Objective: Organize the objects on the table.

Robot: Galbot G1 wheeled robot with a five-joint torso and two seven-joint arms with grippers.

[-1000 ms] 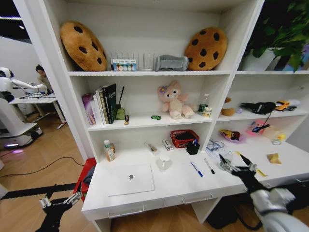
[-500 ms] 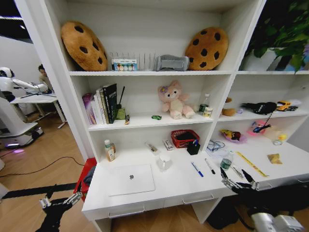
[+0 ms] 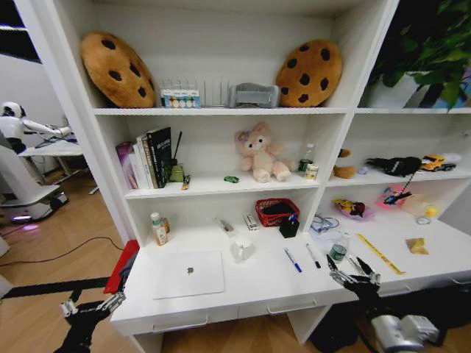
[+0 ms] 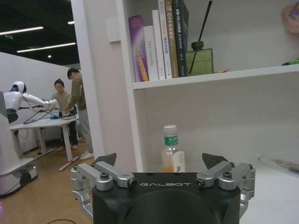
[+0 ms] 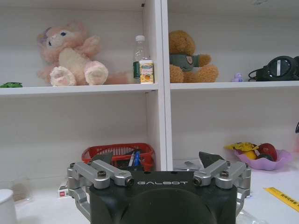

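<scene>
- Firstly, a red mesh basket (image 3: 277, 212) stands at the back edge of the white desk (image 3: 250, 283), with dark items inside; a small black pen cup (image 3: 289, 226) stands just beside it.
- At the desk's back right, a shallow purple dish (image 5: 261, 162) holds yellow and red toys.
- Flat and smooth, the silver laptop (image 3: 189, 273) lies closed near the front left edge; a white mug (image 3: 241, 249) stands behind its right corner.
- An orange-filled bottle (image 3: 158, 229) stands at the back left corner.
- Blue pen (image 3: 292, 259) and black pen (image 3: 313, 255) lie mid-desk, a green-labelled bottle (image 3: 338, 249) and long yellow ruler (image 3: 380, 254) further right, a crumpled tan scrap (image 3: 417, 245) near the right edge.
- Right gripper (image 3: 353, 274) hovers at the front edge below the green-labelled bottle, fingers apart and empty.
- Left gripper (image 3: 92, 304) hangs off the desk's left front corner, fingers spread, holding nothing.
</scene>
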